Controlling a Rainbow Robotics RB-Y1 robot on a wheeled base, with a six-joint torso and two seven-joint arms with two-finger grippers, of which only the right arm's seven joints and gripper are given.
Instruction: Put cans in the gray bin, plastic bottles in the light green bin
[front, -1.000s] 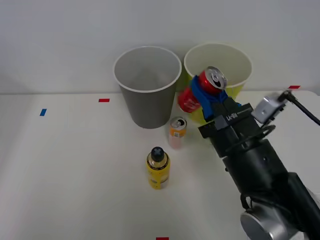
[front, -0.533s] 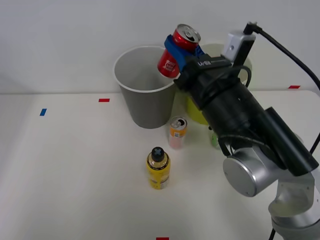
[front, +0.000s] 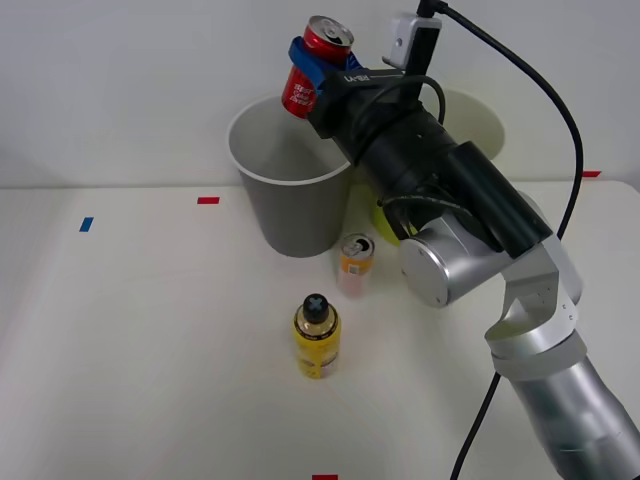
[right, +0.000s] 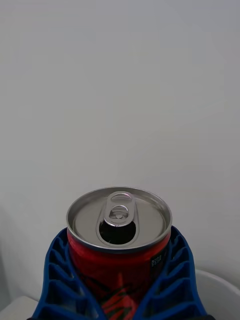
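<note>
Clamped around the red can (front: 313, 68), our right gripper (front: 312, 75) holds it up in the air above the gray bin (front: 292, 175), over the bin's far right rim. We see the can nearly upright, tipped a little, with its silver pull-tab top (right: 119, 217) facing up (the opening is already punched through). In the wrist view the blue ribbed fingers (right: 59, 277) hug both sides of the red can (right: 119, 260), with the plain white wall behind it.

Down on the white surface (front: 150, 330), the orange and pale pink can (front: 354, 264) stands upright just in front of the gray bin, to its right. The yellow-labelled bottle (front: 316, 336) with its black cap stands nearer to us, apart from that can. The light green bin (front: 470, 125) sits beside the gray bin on its right, mostly hidden behind our arm.
</note>
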